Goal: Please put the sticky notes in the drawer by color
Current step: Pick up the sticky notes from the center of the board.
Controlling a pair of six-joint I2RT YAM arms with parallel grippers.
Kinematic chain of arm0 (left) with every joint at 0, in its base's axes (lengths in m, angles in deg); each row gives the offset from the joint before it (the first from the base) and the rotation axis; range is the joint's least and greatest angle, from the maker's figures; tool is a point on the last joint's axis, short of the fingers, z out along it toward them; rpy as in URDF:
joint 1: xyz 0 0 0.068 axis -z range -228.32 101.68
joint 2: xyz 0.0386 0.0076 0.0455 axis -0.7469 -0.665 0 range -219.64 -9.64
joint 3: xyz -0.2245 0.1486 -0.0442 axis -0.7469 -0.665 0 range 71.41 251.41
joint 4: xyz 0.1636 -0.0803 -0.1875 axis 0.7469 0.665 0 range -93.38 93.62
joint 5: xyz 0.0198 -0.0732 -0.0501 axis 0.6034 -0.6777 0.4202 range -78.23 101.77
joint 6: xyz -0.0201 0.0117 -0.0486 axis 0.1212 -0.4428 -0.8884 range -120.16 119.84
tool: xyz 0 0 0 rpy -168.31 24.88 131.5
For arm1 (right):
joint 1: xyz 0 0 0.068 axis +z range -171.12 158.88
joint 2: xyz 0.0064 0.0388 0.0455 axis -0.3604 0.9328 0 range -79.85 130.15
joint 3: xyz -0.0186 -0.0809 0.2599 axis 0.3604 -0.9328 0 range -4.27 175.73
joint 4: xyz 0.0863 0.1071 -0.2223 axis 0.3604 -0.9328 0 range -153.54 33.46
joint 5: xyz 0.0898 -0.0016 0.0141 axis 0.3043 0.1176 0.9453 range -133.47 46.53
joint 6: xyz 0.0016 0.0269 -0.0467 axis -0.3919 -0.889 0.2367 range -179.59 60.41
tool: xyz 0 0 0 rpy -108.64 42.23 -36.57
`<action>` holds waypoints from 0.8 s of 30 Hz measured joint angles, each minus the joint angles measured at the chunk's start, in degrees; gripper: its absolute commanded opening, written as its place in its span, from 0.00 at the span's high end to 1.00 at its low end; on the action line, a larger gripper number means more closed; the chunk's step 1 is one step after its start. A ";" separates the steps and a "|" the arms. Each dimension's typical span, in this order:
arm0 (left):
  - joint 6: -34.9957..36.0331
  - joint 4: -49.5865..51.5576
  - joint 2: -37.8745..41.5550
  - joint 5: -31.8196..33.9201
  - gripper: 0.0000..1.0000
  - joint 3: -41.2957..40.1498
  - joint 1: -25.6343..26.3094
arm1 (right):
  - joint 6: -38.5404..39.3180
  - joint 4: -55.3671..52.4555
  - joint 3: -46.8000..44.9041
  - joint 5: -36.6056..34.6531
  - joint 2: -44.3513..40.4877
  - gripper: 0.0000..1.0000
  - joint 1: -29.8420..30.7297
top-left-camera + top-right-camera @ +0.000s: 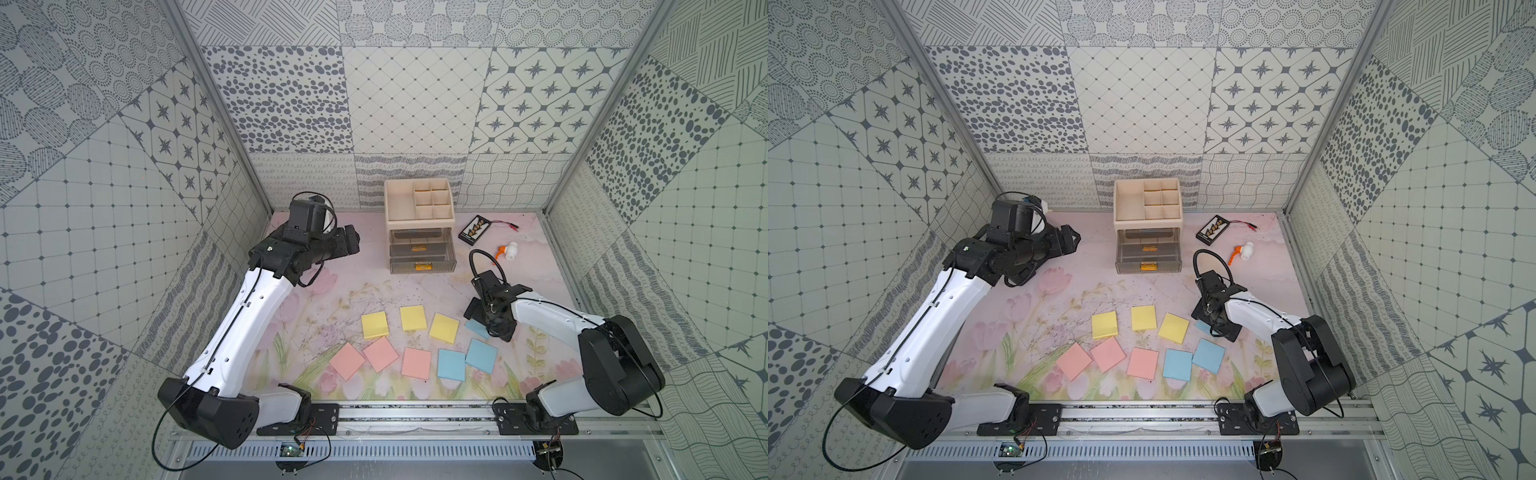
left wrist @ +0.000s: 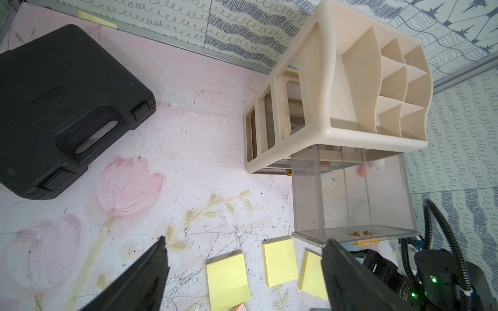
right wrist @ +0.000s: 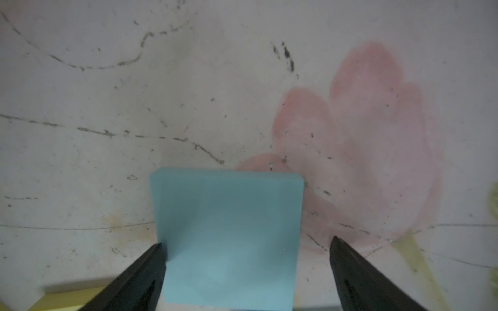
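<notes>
Nine sticky notes lie on the floral mat in both top views: yellow (image 1: pixel 375 326), pink (image 1: pixel 380 353), blue (image 1: pixel 451 364). One blue pad (image 3: pixel 229 229) sits between the open fingers of my right gripper (image 3: pixel 246 242), which is low over it; one finger (image 3: pixel 145 269) is at the pad's edge. In a top view this gripper (image 1: pixel 490 326) covers most of that pad. The cream drawer chest (image 1: pixel 417 199) stands at the back, one translucent drawer (image 2: pixel 350 202) pulled out. My left gripper (image 2: pixel 245 242) hangs open and empty left of the chest, with the yellow pads (image 2: pixel 227 280) nearer the front of the table.
A flat black case (image 2: pixel 67 107) lies at the back left, under my left arm. A small black box with wires (image 1: pixel 478 228) and an orange-and-white part (image 1: pixel 508 250) lie right of the chest. Patterned walls close in three sides.
</notes>
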 measured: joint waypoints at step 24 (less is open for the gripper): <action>0.02 0.00 0.96 0.22 0.10 -0.74 -0.04 | 0.46 -0.79 2.51 0.24 4.33 0.07 -0.07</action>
